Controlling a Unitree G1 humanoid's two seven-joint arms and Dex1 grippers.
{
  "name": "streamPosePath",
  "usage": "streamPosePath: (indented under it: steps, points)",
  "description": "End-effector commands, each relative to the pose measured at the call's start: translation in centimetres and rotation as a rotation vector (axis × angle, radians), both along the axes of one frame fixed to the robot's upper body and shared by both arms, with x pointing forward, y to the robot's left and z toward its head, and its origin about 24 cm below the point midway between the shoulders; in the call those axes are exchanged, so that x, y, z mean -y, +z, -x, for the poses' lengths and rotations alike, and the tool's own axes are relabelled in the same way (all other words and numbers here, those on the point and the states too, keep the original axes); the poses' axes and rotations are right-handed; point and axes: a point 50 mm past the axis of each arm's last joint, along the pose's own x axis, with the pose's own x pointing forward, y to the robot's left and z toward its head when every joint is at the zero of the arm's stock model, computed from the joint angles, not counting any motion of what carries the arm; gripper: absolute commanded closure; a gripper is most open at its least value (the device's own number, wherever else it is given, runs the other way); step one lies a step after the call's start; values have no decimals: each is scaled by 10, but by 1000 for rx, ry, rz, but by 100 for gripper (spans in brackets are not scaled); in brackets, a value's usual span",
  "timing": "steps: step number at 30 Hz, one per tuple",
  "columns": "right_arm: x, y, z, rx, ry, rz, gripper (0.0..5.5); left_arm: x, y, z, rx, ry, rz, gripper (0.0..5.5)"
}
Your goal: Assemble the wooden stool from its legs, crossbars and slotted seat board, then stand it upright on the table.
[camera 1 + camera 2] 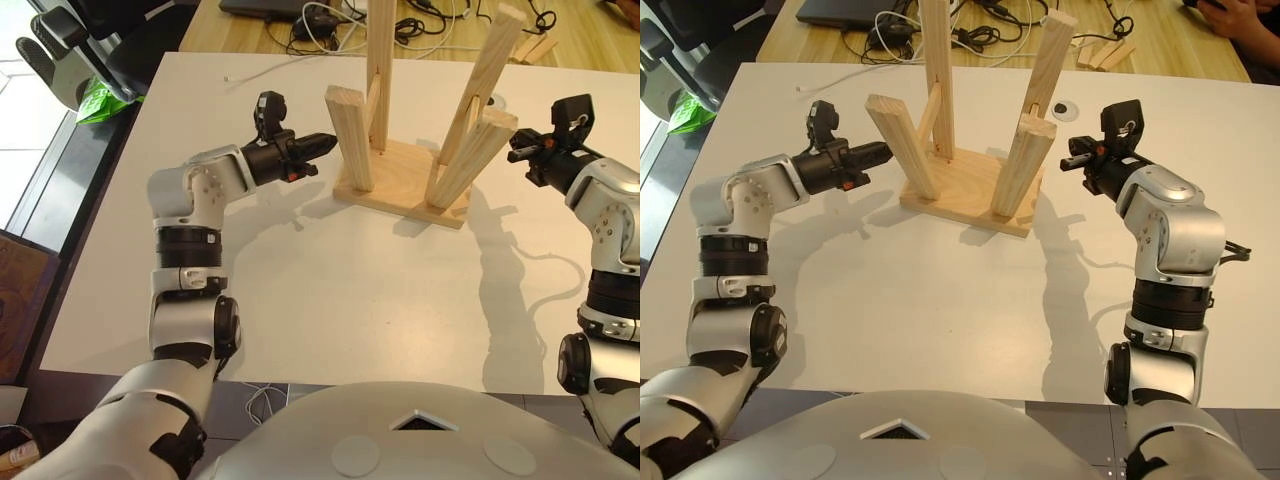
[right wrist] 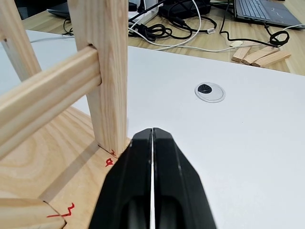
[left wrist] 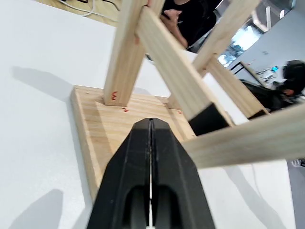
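**Both jaws shut and empty, one on each side of the upturned stool**

Your left gripper (image 1: 327, 140) has its jaws pressed flat together with nothing between them, and your right gripper (image 1: 1070, 160) is the same.

Take the stool (image 1: 405, 150) as the centre of the dial, with 6 o'clock toward you. It sits upside down near the far middle of the table (image 1: 350, 300). Its seat (image 1: 400, 185) lies flat on the tabletop and four legs rise from it, splaying outward. A crossbar (image 2: 47, 100) joins two of them, and red marks show on the seat by the leg sockets.

Your left gripper is at 9 o'clock, above the tabletop. Its tip is just beside the near left leg (image 1: 350, 135), but you cannot tell whether it touches. Your right gripper is at 3 o'clock, its tip pointing at the near right leg (image 1: 470, 160) with a small gap between them.

At 1 o'clock a round grommet (image 2: 209, 91) is set in the table. Beyond the table's far edge, at 12 o'clock, cables (image 2: 167, 24) and a laptop (image 2: 264, 12) lie on a wooden desk, with loose wood pieces (image 2: 259, 55) toward 1 o'clock.
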Motion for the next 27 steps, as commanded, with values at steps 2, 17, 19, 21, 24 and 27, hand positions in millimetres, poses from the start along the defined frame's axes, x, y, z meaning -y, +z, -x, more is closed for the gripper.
streamPosePath:
  steps: [2,17,19,21,24,27]
  points:
    - [-3,13,-7,33,16,5,545,10,-7,-12,-5,-63,-65,550]
    - [16,-27,25,-111,68,117,545,30,17,46,-3,-218,165,550]
    - [22,-39,28,-139,43,135,545,22,19,50,10,-169,135,550]
    - [28,-51,33,-165,22,154,545,10,20,54,23,-103,102,550]
    - [36,-69,46,-205,15,201,545,-2,16,66,23,-28,31,550]
    - [40,-85,57,-251,-2,201,545,-8,-3,79,-31,31,-109,550]
